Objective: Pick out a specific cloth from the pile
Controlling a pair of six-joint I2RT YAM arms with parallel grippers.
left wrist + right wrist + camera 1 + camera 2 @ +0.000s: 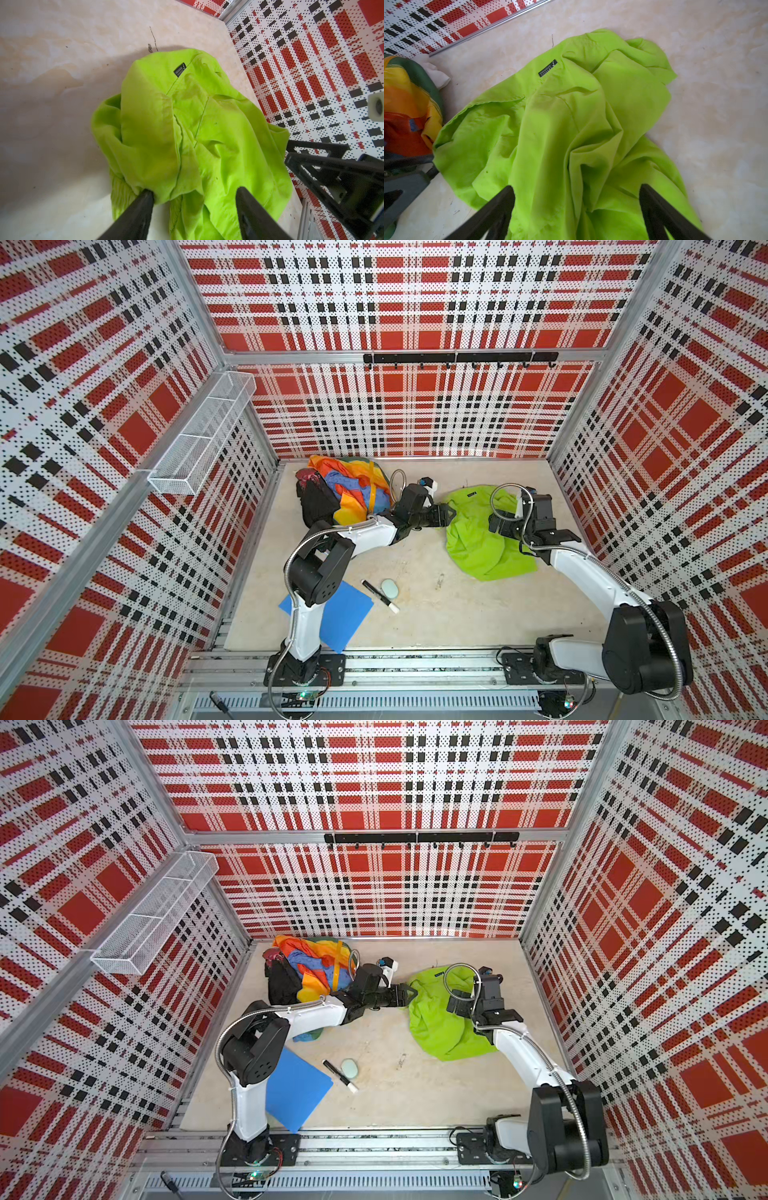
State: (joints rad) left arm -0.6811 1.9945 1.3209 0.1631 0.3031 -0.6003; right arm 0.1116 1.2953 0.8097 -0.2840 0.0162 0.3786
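Separation appears complete: the cloth [478, 549] lies crumpled on the table [436, 622], right of the pile [347, 493] and apart from it. The left gripper [193, 193] and right gripper [577, 191] are both spread, holding nothing. Next, probably: lift away without snagging folds.

Beige tabletop [457, 614], fabric pile [349, 489] far left, lime-green cloth [478, 547] right, blue folder [345, 614], marker [378, 595], pale oval pad [389, 588]

Green cloth [187, 128] between parted fingers [135, 216]
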